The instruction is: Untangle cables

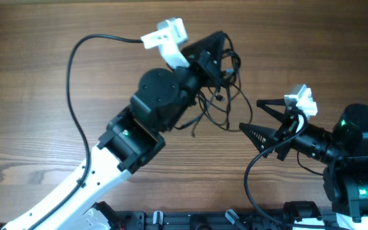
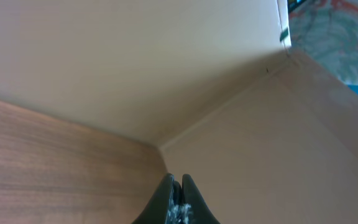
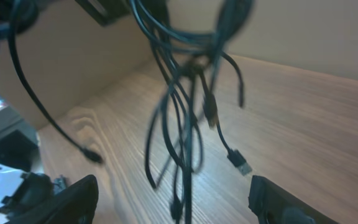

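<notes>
The cables (image 1: pixel 224 102) are thin dark wires in a tangled bunch, hanging from my left gripper (image 1: pixel 225 53) in the air above the wooden table (image 1: pixel 43 38). That gripper is shut, and the bunch runs up into its fingertips. In the left wrist view the left gripper (image 2: pixel 176 182) shows closed jaws against a beige wall, and the wires are hidden. My right gripper (image 1: pixel 251 115) stands open just right of the loops. From the right wrist, the cables (image 3: pixel 185 124) dangle blurred in front of the right gripper (image 3: pixel 176 199), with a small USB plug (image 3: pixel 241 165) hanging free. Nothing is pinched between its fingers.
A thick black arm cable (image 1: pixel 72 83) arcs over the left half of the table. A beige wall (image 2: pixel 135 56) meets the table's far edge. A black rail (image 1: pixel 190 220) runs along the near edge between the arm bases.
</notes>
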Controlling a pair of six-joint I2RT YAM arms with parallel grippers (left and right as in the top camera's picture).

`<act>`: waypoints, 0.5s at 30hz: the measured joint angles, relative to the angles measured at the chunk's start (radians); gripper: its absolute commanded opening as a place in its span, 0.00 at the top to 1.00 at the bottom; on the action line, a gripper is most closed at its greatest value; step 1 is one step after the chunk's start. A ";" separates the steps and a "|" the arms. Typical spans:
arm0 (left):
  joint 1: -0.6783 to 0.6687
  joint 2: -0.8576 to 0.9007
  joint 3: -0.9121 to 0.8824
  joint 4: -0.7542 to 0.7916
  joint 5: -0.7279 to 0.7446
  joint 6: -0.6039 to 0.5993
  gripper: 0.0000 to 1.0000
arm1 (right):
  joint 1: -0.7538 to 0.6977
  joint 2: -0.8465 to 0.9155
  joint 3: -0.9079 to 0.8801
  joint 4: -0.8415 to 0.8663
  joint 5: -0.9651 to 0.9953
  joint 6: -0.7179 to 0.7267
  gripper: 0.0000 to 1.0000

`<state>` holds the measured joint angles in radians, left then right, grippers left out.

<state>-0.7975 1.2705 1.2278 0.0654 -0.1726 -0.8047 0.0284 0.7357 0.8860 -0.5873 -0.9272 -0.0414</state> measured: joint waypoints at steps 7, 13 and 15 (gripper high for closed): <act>-0.043 0.034 0.000 0.027 -0.001 0.000 0.96 | 0.000 0.000 0.000 0.005 -0.090 0.015 0.34; -0.055 0.035 0.000 0.029 0.003 0.000 0.96 | 0.000 0.000 0.000 0.019 -0.126 0.018 0.28; -0.059 0.035 0.000 0.029 0.006 0.000 0.96 | 0.000 0.000 0.000 0.021 -0.127 0.018 0.27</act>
<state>-0.8566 1.3052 1.2278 0.0940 -0.1661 -0.8051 0.0284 0.7357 0.8860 -0.5667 -1.0546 -0.0235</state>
